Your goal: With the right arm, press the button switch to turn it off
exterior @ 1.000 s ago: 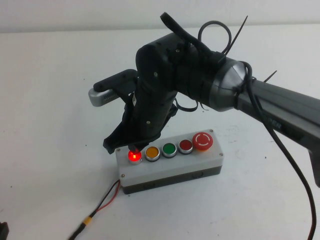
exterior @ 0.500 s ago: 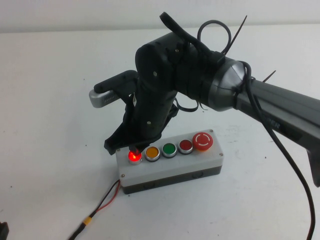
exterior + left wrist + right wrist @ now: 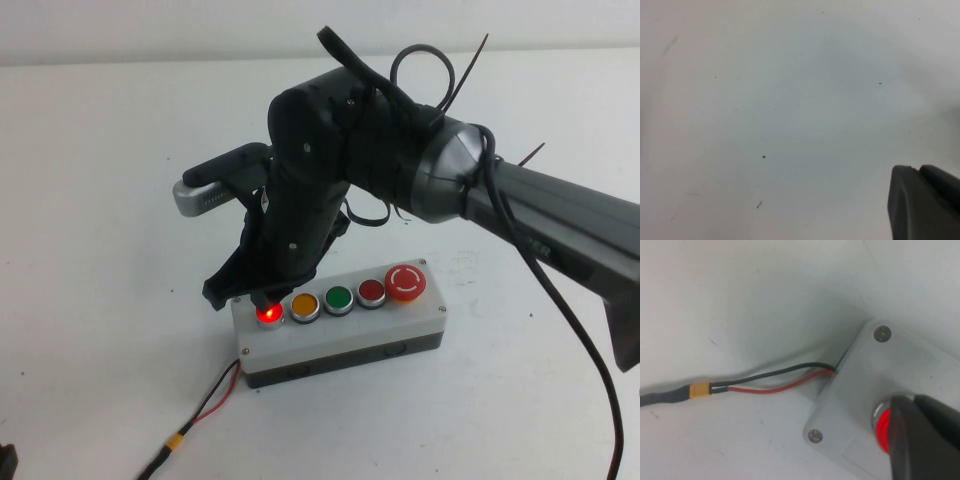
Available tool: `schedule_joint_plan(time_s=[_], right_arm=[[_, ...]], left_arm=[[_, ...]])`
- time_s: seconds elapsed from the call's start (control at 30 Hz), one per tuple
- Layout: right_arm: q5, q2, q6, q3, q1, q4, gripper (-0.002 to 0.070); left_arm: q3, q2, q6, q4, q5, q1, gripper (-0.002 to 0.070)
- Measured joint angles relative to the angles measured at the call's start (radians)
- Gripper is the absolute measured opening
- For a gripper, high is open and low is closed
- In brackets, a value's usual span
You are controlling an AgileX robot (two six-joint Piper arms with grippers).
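Here, high view: button switch [image 3: 340, 322] on worktop [image 3: 100, 250], long axis running left-right; right claw [image 3: 250, 297] directly above lit red button [image 3: 268, 315] at box's left end, fingers clenched, tip about touching.

Left wrist view: left claw [image 3: 925, 202] over bare worktop, far from box; grip state cannot tell.

Right wrist view: claw fingertip [image 3: 920, 440] overlapping lit button beside wires [image 3: 775, 381].

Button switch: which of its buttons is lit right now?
On the button switch, the lit one is the glowing red button at its wire end, directly under the right gripper; the orange button beside it is dark.
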Motion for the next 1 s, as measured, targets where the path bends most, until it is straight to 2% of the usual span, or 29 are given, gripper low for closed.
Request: schedule_joint_plan(time_s=[0.3,0.6,1.0], right_arm=[[0.010,-0.042,-0.012,-0.004,0.000,-0.022,-0.0016],[0.027,-0.297,-0.048,0.038,0.000,-0.079,-0.0016],[0.049,-0.782,-0.032,0.425,0.000,-0.099,-0.0017]], left_arm=[[0.000,0.000,0.000,0.000,0.000,0.000,-0.0002],[0.000,0.000,0.000,0.000,0.000,0.000,-0.0002],[0.000,0.000,0.000,0.000,0.000,0.000,-0.0002]])
